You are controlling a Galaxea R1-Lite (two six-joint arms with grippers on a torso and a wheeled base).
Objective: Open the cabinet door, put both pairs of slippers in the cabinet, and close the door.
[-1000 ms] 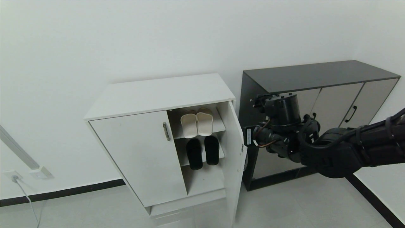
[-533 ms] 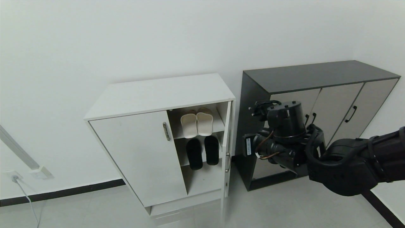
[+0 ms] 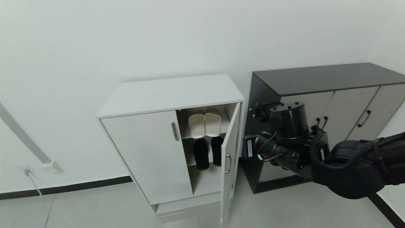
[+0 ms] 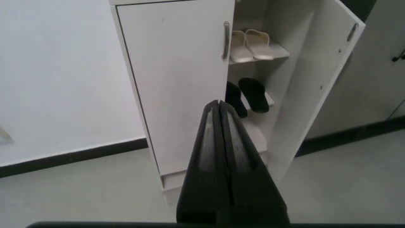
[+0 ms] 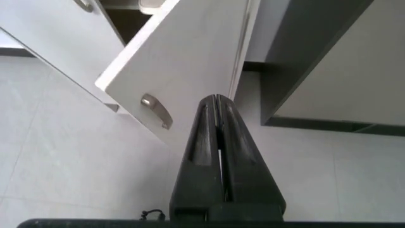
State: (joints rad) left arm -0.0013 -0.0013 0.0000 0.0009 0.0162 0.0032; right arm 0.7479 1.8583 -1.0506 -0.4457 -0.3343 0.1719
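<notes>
Door (image 3: 230, 142) white, half-open, with curved metal handle (image 3: 227, 163).

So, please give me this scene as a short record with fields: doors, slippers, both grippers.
Cabinet: white cabinet, two doors
Left door: shut
Right door: partly open
Beige slippers: upper shelf, inside
Black slippers: shelf below them
Left gripper: shut, empty, facing the cabinet
Right gripper: shut, empty, by the right door's outer face; contact unclear
Left to do: close the right door
</notes>
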